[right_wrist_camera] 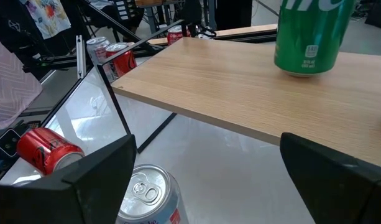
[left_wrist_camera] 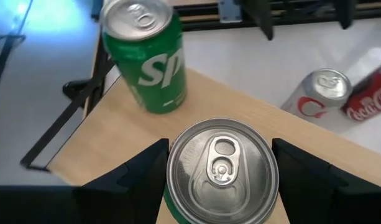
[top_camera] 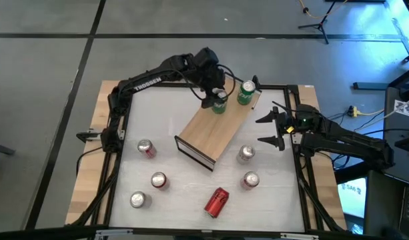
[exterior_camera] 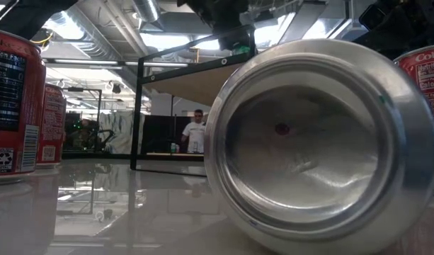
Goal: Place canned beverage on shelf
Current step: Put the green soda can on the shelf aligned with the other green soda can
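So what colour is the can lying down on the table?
Red, the tipped can, clearest in the high view.

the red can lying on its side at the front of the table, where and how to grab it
Grip the red can across its round body near the middle, coming straight down from above. It lies on its side, ends pointing along the table, so the curved wall faces up and the fingers should close across its width. Bare tabletop on both sides leaves room. The open right gripper is probably nearer.

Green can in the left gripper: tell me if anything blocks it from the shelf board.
Nothing visible does. The left gripper has the green can between its fingers over the shelf board; the second green can stands beside it, apart.
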Tool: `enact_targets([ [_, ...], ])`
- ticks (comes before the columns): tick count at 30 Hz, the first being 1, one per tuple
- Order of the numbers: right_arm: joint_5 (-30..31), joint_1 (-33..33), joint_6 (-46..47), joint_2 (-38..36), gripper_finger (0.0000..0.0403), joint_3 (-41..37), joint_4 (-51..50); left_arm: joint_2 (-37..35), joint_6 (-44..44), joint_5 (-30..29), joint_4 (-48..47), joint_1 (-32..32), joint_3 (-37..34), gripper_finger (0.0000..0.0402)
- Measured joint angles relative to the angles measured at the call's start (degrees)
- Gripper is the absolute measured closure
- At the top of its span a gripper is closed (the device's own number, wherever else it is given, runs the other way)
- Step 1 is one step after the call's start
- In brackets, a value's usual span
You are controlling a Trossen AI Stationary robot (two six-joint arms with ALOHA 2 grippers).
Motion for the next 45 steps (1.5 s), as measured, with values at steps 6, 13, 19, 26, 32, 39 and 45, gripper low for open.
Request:
enact_targets([
  [6, 0.01, 0.0, 0.0, 0.02, 0.0011, 0.0, 0.0, 0.0, 6.12, 0.23, 0.11, -0.02, 0.0, 0.0162],
  [13, 0.02, -0.02, -0.02, 0.0, 0.0011, 0.0, 0.0, 0.0, 6.4, 0.24, 0.15, -0.02, 0.0, 0.0156],
  [19, 0.02, -0.02, 0.0, 0.02, 0.0011, 0.0, 0.0, 0.0, 6.4, -1.22, 0.15, -0.1, 0.0, 0.015],
  [26, 0.02, 0.0, -0.02, 0.02, 0.0011, 0.0, 0.0, 0.0, 6.42, -2.55, 0.15, -0.22, 0.0, 0.0149],
  [32, 0.02, -0.01, 0.0, 0.01, 0.0011, 0.0, -0.02, 0.0, 6.42, -2.73, 0.15, -0.62, 0.0, 0.0149],
  [39, 0.02, 0.0, -0.01, 0.01, 0.0011, 0.0, -0.02, 0.0, 6.83, -5.22, 0.17, -1.44, 0.02, 0.0148],
  [45, 0.02, 0.0, -0.02, 0.0, 0.0011, 0.0, -0.02, 0.0, 6.83, -5.33, 0.17, -1.48, 0.07, 0.0148],
])
